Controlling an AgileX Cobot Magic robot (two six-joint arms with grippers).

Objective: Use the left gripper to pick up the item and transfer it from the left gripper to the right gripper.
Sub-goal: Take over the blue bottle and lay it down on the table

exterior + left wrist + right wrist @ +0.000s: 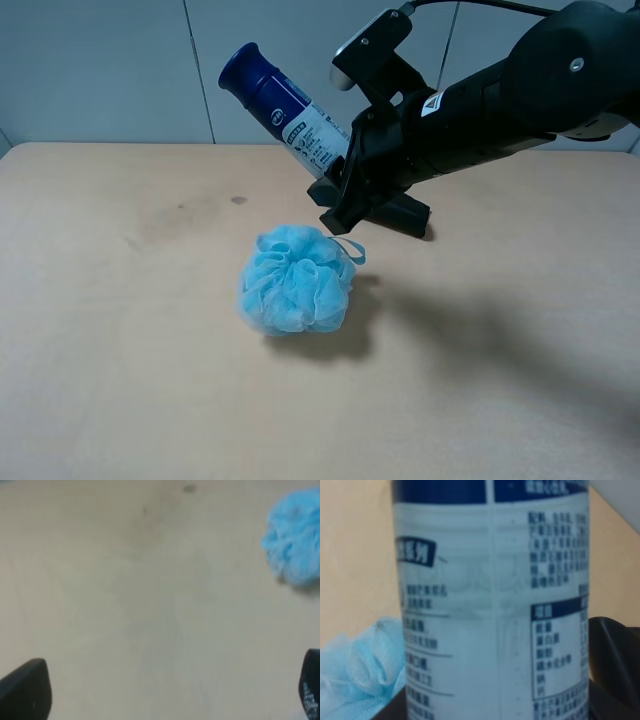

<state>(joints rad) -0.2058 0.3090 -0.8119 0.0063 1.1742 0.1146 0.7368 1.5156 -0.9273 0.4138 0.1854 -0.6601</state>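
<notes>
The item, a slim bottle (pixel 285 105) with dark blue cap and upper body and a white printed label, is held tilted in the air above the table, cap up and to the left. My right gripper (pixel 343 172) is shut on its white lower end. In the right wrist view the label (pixel 490 610) fills the picture, with a black case (pixel 615 665) beside it. My left gripper (pixel 167 690) is open and empty over bare table; only its two dark fingertips (pixel 25 692) show, far apart. The left arm is out of the exterior high view.
A light-blue mesh bath puff (pixel 296 279) lies mid-table, just below the held bottle; it also shows in the left wrist view (pixel 295 540) and the right wrist view (pixel 360 670). A long black case (pixel 405 215) lies behind the right gripper. The table (pixel 120 330) is light wood.
</notes>
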